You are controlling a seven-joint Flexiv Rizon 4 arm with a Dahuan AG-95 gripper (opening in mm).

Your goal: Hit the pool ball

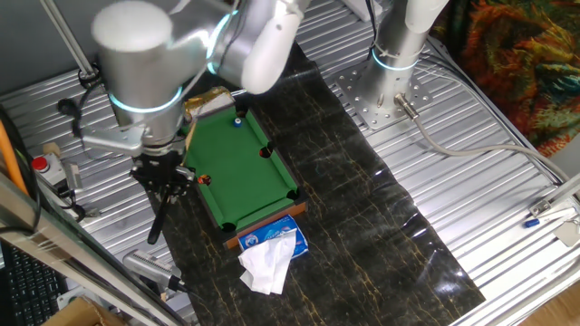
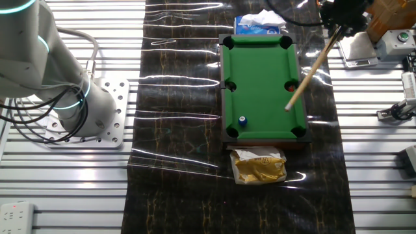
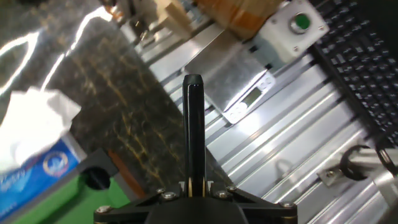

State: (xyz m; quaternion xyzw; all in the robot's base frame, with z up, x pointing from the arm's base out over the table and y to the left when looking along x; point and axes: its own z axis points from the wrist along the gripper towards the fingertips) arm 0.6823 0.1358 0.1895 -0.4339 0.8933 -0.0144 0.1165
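Note:
A small green pool table point(image 1: 237, 167) point(image 2: 260, 91) stands on a black marbled mat. A blue ball point(image 1: 238, 119) point(image 2: 242, 121) lies near one end. A red ball point(image 1: 204, 180) point(image 2: 292, 87) sits at a side pocket. My gripper point(image 1: 166, 181) point(image 2: 343, 14) point(image 3: 194, 183) is beside the table's long edge, shut on a cue stick point(image 2: 312, 68). The wooden tip slants down over the felt close to the red ball. In the hand view the black butt of the cue point(image 3: 193, 124) points away from the jaws, and a table corner point(image 3: 93, 177) shows at lower left.
A blue tissue pack point(image 1: 272, 243) point(image 2: 257, 25) point(image 3: 37, 165) lies at one end of the table, and a yellow bag point(image 1: 210, 100) point(image 2: 260, 166) at the other. A box with a green button point(image 3: 292, 25) point(image 2: 396, 39) is near the gripper. A second arm's base point(image 1: 394, 81) stands on the slatted table.

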